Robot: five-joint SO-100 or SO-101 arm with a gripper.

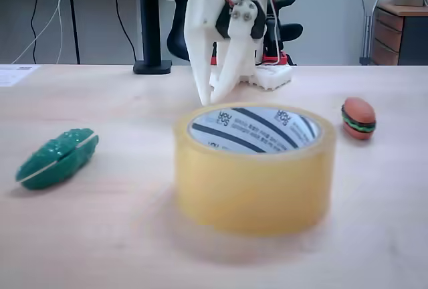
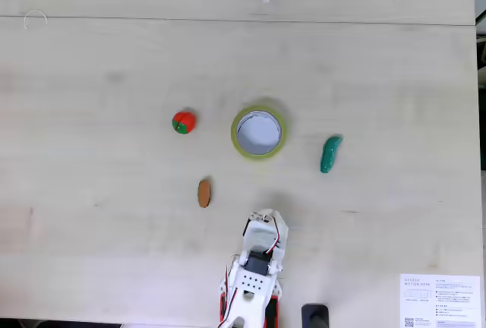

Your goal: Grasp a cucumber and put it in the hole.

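Note:
The cucumber (image 1: 57, 158), dark green and bumpy with a pale seam, lies on the table at the left of a fixed view. From above, the cucumber (image 2: 330, 153) lies right of the tape roll (image 2: 235, 132). The yellowish roll (image 1: 254, 185) stands in the middle, and its hole (image 1: 253, 130) with the striped white core faces up. The hole (image 2: 258, 132) shows nothing inside. My white gripper (image 1: 210, 100) hangs behind the roll with its tips together and nothing in them. From above, the gripper (image 2: 263, 214) sits below the roll, apart from the cucumber.
A small toy hamburger (image 1: 358, 118) lies right of the roll; from above, the hamburger (image 2: 203, 193) is lower left of it. A red and green toy (image 2: 183, 121) sits left of the roll. A printed sheet (image 2: 440, 301) lies at the table's lower right corner.

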